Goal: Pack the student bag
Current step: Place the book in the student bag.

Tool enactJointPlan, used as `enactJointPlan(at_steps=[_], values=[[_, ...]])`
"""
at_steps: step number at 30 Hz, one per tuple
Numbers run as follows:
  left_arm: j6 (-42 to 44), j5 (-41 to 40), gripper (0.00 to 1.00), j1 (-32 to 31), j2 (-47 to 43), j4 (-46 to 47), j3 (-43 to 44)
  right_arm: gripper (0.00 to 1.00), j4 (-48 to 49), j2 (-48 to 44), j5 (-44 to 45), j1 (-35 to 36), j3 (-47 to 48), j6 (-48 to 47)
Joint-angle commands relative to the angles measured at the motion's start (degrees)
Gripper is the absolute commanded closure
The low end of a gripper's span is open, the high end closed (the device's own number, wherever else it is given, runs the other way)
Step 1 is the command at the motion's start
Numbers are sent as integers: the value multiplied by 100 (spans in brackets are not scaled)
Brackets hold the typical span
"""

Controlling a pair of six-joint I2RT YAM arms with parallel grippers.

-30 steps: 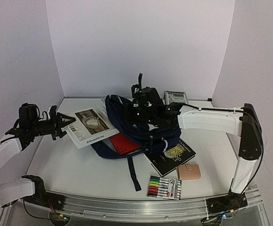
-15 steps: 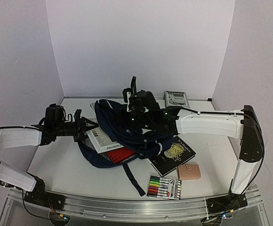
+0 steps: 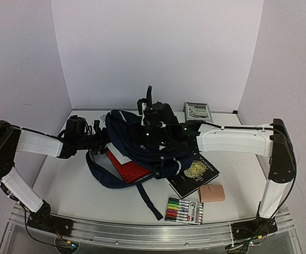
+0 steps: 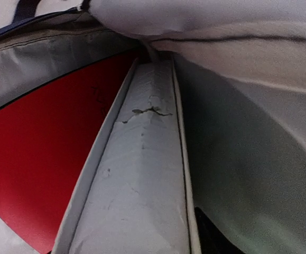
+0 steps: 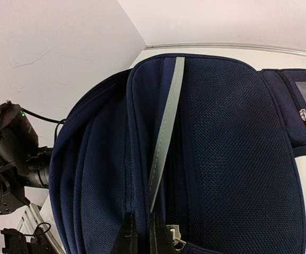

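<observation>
Right hand (image 5: 140,234) tight on top fabric of student bag (image 5: 221,132); left hand (image 3: 100,141) inside its mouth, grip indiscernible.

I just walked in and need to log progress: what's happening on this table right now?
The right gripper pinches the top of the navy-blue fabric backpack, propping it open. The left gripper is at its mouth, with a white book inside beside a flat red notebook. A black gold-printed book, a tan wallet and a pack of coloured markers lie unpacked on the table.
</observation>
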Motion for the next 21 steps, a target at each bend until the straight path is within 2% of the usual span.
enactJointPlan(at_steps=[1, 3, 5, 10, 14, 21], values=[[944, -944, 37, -15, -180, -1689, 440, 100, 973, -592, 177, 133, 202, 40], [1213, -1372, 24, -12, -472, -2461, 494, 100, 935, -674, 311, 134, 125, -3], [1384, -1438, 14, -12, -729, -2818, 464, 100, 907, -735, 435, 131, 47, -51], [1380, -1282, 2, -12, -1251, -3181, 198, 100, 795, -759, 575, 132, 43, -132], [1082, -1134, 3, -21, -1484, -2940, -218, 100, 748, -777, 682, 136, 65, -178], [746, -830, 21, -213, -1405, -2067, -500, 100, 703, -675, 623, 133, 130, -161]])
